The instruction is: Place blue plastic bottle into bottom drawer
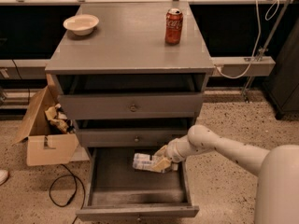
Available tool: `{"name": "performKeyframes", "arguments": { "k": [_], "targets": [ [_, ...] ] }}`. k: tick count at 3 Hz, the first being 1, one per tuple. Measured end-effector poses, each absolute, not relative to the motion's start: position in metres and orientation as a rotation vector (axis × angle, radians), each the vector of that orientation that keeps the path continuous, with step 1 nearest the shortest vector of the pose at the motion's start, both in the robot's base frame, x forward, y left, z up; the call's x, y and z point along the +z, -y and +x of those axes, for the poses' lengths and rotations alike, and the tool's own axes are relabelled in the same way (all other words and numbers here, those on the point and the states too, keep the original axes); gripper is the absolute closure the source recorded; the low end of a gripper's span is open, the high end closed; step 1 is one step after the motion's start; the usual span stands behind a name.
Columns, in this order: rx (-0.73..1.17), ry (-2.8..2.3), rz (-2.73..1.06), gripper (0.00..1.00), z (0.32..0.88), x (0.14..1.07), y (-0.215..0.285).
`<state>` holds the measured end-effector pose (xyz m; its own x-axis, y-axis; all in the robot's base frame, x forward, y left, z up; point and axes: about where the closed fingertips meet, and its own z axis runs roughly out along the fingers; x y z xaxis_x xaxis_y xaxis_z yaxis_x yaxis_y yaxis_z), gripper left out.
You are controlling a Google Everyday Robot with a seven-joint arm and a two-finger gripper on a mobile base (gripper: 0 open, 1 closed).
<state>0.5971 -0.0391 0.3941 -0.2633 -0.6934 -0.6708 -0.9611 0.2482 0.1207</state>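
Observation:
The blue plastic bottle (145, 163) lies on its side, its pale label showing, over the back right of the open bottom drawer (135, 204). My gripper (161, 163) is at the bottle's right end and holds it, with my white arm reaching in from the right. The drawer is pulled out toward the camera, and the bottle is low inside it; I cannot tell whether it touches the floor of the drawer.
A red soda can (174, 26) and a pale bowl (81, 24) stand on the grey cabinet top (126, 45). The two upper drawers (133, 107) are shut. A cardboard box (44, 134) and a black cable (63, 190) lie on the floor to the left.

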Motion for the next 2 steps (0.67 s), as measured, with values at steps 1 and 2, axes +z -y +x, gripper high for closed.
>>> {"name": "performKeyframes", "arguments": {
  "k": [1,2],
  "targets": [
    [0.754,-2.018,-1.522,1.0,0.6,0.354,0.038],
    [0.794,-1.996,-1.518,1.0,0.603,0.288,0.031]
  ]
}}
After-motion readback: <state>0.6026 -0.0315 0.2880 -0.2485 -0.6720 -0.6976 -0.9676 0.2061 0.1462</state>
